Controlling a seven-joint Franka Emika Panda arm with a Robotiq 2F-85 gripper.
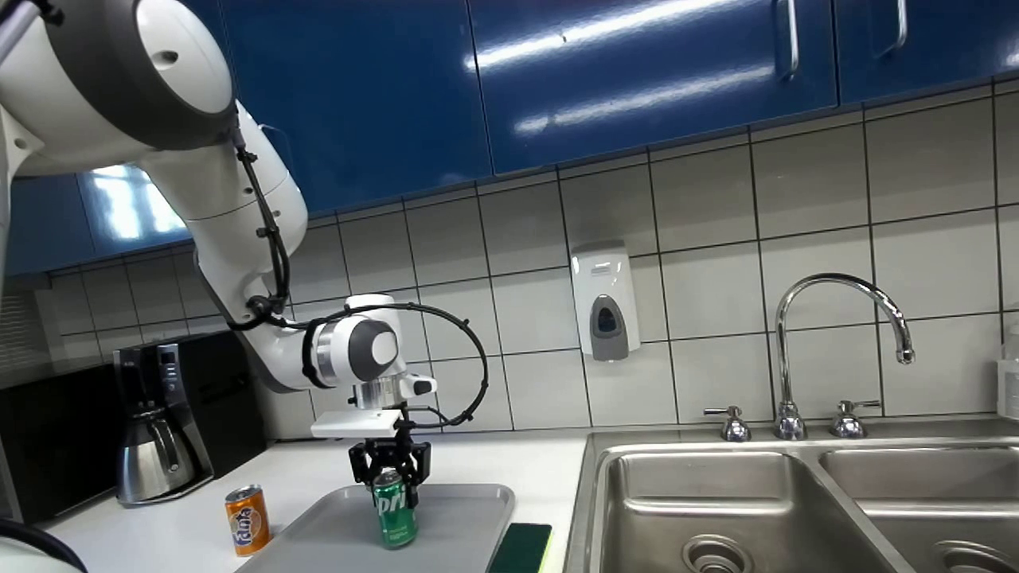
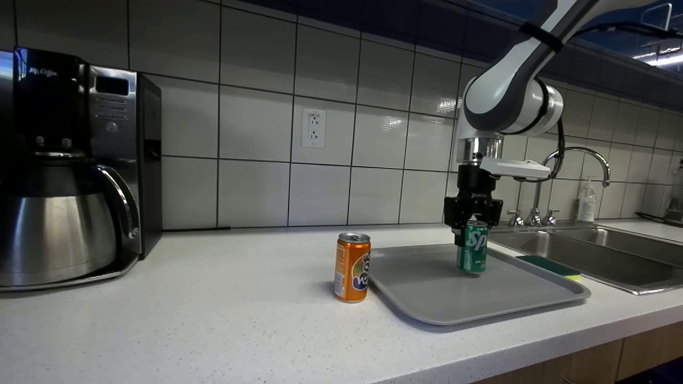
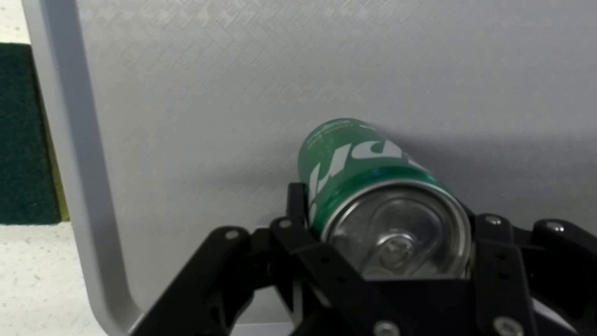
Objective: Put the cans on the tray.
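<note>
We have our arm [image 1: 227,191] bent at its joints, sloping down to the wrist [image 1: 338,350]. Our gripper [image 1: 392,489] points downward below it, with its two fingers [image 3: 296,203] closed in a grip.

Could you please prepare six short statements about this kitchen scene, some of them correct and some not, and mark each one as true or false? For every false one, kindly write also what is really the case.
1. The gripper holds the green can. True.
2. The tray is on the counter. True.
3. The orange can stands on the tray. False: it stands on the counter, beside the tray.
4. The pad lies in the sink. False: it lies on the counter, between the tray and the sink.
5. The tap rises between two handles. True.
6. The coffee pot stands on the tray. False: it sits in the coffee maker.
</note>
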